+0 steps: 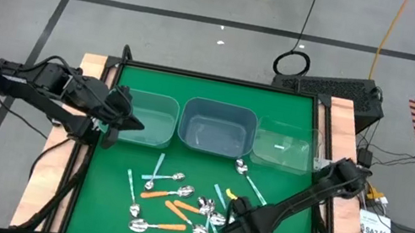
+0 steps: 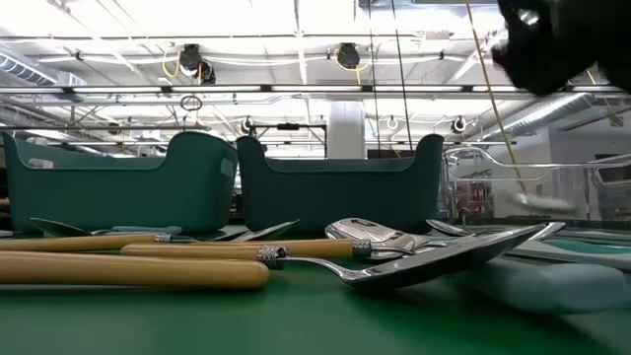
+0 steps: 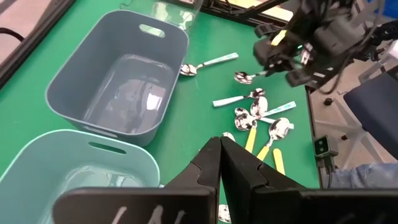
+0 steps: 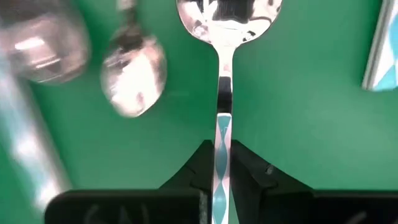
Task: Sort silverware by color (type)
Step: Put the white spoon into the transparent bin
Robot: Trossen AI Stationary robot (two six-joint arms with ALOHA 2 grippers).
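Several spoons with orange, light blue and teal handles (image 1: 179, 206) lie scattered on the near part of the green mat. My right gripper (image 1: 229, 226) hangs low over this pile, shut on one blue-handled spoon (image 4: 227, 18). From the left wrist view the same gripper (image 3: 292, 53) shows with the spoon's bowl (image 3: 244, 77) sticking out of it. My left gripper (image 3: 221, 149) is shut and holds nothing; it hovers at the left bin's (image 1: 143, 115) left edge. My right gripper pinches the spoon's blue patterned handle (image 4: 222, 134) between its two fingers, a short way behind the metal neck. The fingers lie along the handle, and the bowl (image 4: 229, 15) points straight out ahead of them. The spoon looks lifted off the mat, roughly level.
Three bins stand in a row along the mat's far side: a pale teal one on the left, a blue-grey one (image 1: 217, 127) in the middle, a clear one (image 1: 284, 145) on the right. Wooden borders (image 1: 95, 71) flank the mat. Orange-handled spoons (image 2: 128, 264) lie nearest the low camera.
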